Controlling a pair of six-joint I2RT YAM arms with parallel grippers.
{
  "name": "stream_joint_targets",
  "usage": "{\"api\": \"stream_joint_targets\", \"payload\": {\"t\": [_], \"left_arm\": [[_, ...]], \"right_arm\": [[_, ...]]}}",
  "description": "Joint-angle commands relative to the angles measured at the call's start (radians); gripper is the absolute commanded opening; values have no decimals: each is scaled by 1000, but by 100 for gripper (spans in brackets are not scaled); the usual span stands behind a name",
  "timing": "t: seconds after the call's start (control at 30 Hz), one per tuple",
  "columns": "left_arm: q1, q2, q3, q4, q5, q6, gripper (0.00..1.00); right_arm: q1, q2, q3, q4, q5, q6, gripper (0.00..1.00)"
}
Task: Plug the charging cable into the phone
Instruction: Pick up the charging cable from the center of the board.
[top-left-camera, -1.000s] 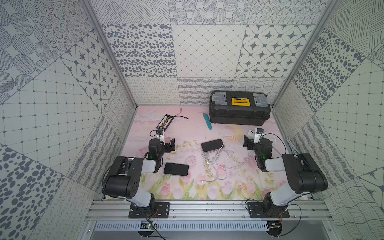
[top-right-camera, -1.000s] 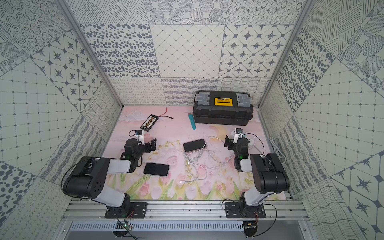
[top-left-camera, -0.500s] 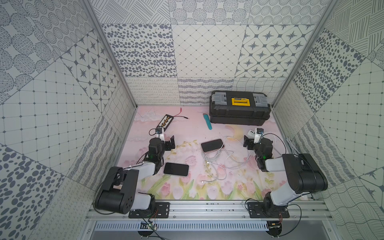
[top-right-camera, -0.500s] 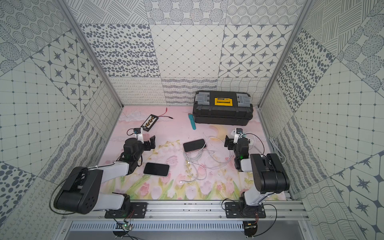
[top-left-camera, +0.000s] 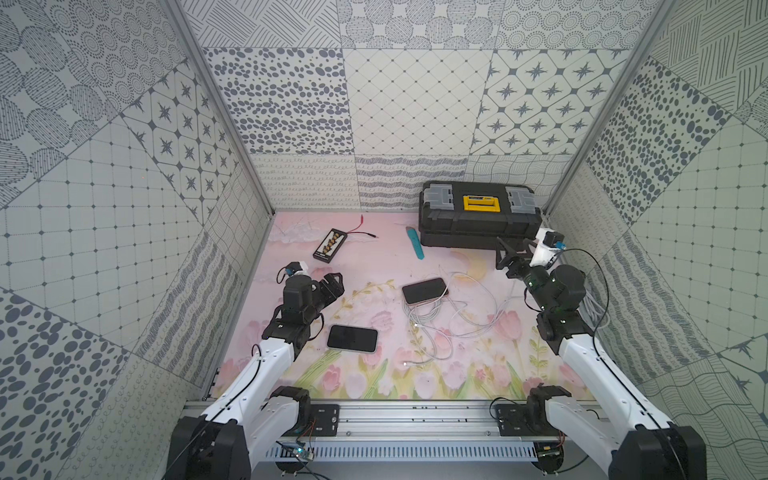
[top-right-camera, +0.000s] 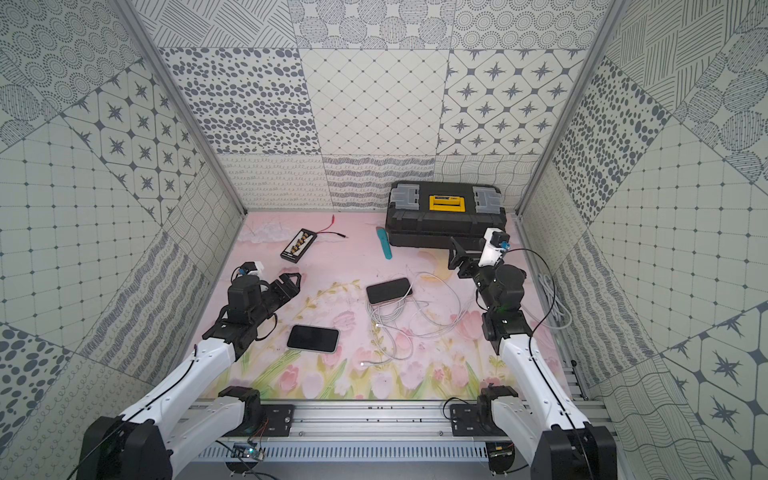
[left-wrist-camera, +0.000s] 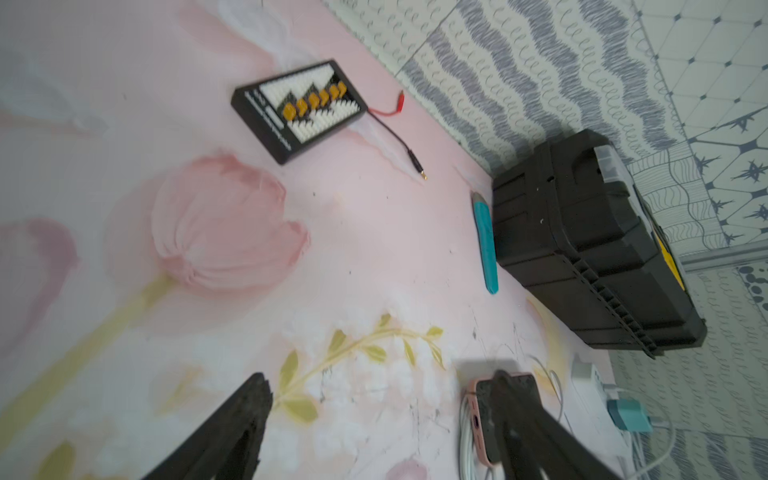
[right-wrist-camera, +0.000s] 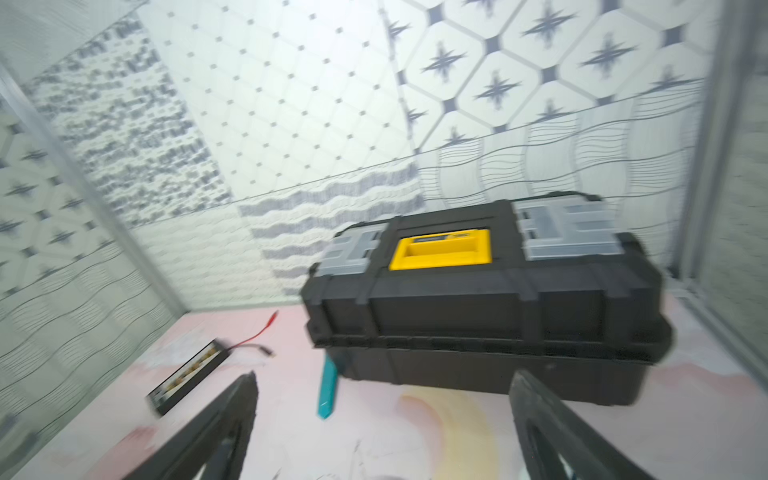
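Here, with the far wall as twelve o'clock, the pink-cased smartphone (top-left-camera: 425, 290) lies screen-up near the middle of the pink floral-printed desk (top-left-camera: 374, 257). The loosely coiled white charging cable (top-left-camera: 432, 322) touches it on its six o'clock side. The cable's free plug (top-left-camera: 405, 363) lies further toward six, apart from both phones. A second smartphone, black in a pale case (top-left-camera: 352, 338), lies at seven o'clock of the first. The left gripper (top-left-camera: 337, 283) hovers at nine o'clock of the pink phone, jaws apart and empty. The right gripper (top-left-camera: 512, 246), jaws spread wide with nothing between them, is at two o'clock, just in front of the black plastic toolbox with a yellow handle (top-left-camera: 480, 216).
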Motion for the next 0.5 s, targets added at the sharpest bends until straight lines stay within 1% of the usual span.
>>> {"api": "stream_joint_targets", "payload": {"t": [0.0,0.07,0.1,0.17,0.23,0.27,0.33,0.4,0.47], "left_arm": [[-36,-51,47,-420,305,-218,82],[-116,-112,23,-449,344,-262,79],[-175,-146,5,-460,331,-306,78],[-338,-222,-39,-460,266,-388,75],[-526,-261,-68,-448,162,-462,68],[-617,-254,-75,-441,117,-487,66],[-783,-187,-61,-436,33,-513,65],[-886,-71,-33,-418,-16,-512,65],[-932,38,-22,-366,-3,-495,62]], "right_arm": [[119,12,91,-281,-226,-31,97],[208,19,153,-393,-235,-69,97],[240,21,172,-427,-237,-90,97],[282,21,187,-470,-234,-111,97],[299,14,184,-487,-231,-110,97],[302,10,181,-492,-239,-107,97],[301,-1,172,-495,-249,-100,97],[302,-25,165,-494,-249,-90,96],[305,-53,155,-491,-253,-79,96]]}}
